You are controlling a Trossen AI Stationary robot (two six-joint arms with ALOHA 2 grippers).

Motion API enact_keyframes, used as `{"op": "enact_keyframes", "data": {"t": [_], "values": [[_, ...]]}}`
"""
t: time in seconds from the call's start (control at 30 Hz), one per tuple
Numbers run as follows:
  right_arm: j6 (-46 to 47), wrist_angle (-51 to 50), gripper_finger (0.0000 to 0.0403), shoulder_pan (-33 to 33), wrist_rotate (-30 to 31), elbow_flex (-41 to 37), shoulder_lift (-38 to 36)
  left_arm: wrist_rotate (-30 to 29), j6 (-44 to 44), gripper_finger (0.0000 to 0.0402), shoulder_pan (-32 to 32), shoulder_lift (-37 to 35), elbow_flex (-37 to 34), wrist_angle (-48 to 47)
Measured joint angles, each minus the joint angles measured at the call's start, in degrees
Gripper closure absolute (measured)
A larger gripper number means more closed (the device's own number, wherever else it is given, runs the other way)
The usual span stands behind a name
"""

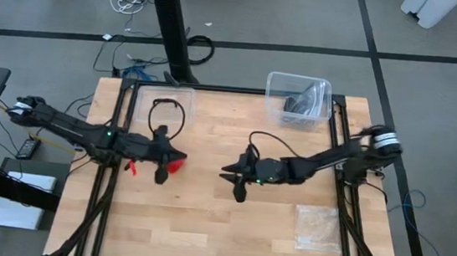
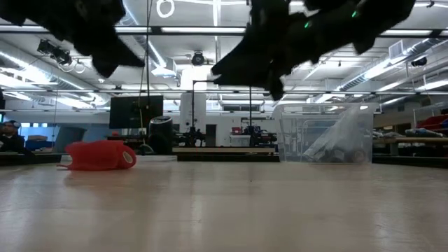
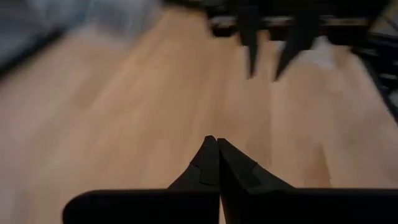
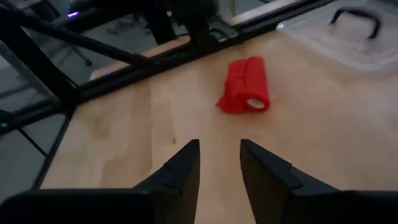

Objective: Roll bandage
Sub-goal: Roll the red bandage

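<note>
Bandage first: from the overhead camera I see it as a small red lump on the wooden table, just beside the tip of my left gripper, partly hidden under that arm. My right gripper sits near the table's middle, pointing toward the left one, apart from the bandage. A clear bin sits at the far right corner with dark items inside, a clear lid with a dark handle lies at the far left, and a crinkly plastic bag lies flat near the right front edge.

From the table-level camera, the bandage lies on the tabletop as a stubby red roll, on its side, with its round end facing right. Both arms hang dark above it, touching nothing that I can see. The clear bin stands farther right.

On my left wrist camera, the two fingers are pressed together, nothing between them, over bare wood. The right gripper shows farther off, its tips apart.

On my right wrist camera, the fingers stand a narrow gap apart, holding nothing. The bandage lies ahead of them on the wood, rolled up, near the lid.
</note>
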Motion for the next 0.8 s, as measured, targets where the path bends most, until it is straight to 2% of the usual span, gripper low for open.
{"op": "enact_keyframes", "data": {"t": [0.1,0.27,0.57,0.7,0.8], "values": [[-0.2,5.5,0.0293,-1.9,-2.3,1.7,5.2,0.5,-8.2,0.0401,2.1,-1.5,-0.2,-7.0],[-1.1,5.9,0.0299,-4.6,-4.1,5.0,11.6,0.8,-16.2,0.0401,7.8,-2.6,-0.2,-21.5],[-3.7,6.7,0.0327,-5.6,-4.9,7.7,14.5,1.1,-16.6,0.0401,18.6,-2.2,-0.2,-36.6],[-4.7,6.6,0.034,-5.6,-4.9,7.7,14.4,5.3,-15.4,0.0401,21.1,-0.6,-0.6,-36.9],[-5.2,6.3,0.0343,-5.6,-4.9,7.7,14.4,8.0,-14.6,0.0401,21.7,0.7,-2.7,-32.3]]}}
